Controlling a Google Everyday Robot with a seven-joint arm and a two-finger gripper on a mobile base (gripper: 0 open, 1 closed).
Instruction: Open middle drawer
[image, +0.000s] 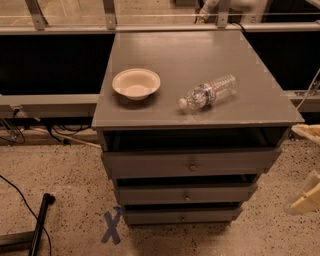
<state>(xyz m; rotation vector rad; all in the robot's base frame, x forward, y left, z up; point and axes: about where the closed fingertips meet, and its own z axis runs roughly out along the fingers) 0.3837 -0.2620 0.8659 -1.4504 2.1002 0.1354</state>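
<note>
The grey cabinet (197, 60) has three stacked drawers. The middle drawer (150, 195) has a wide low front panel and a small round metal knob (186, 196). A dark gap shows above its front. The taller top drawer (145, 164) and the lowest drawer (150, 216) sit above and below it. My gripper (305, 200) is a cream-coloured shape at the right edge of the camera view. It is a little higher than the cabinet top, to the right of the cabinet and apart from it. It is partly cut off by the edge.
A beige bowl (136, 83) and a clear plastic water bottle (210, 92) lying on its side rest on the cabinet top. A blue tape X (112, 226) marks the speckled floor. A black bar (39, 220) and cables lie at the left. Railings run behind.
</note>
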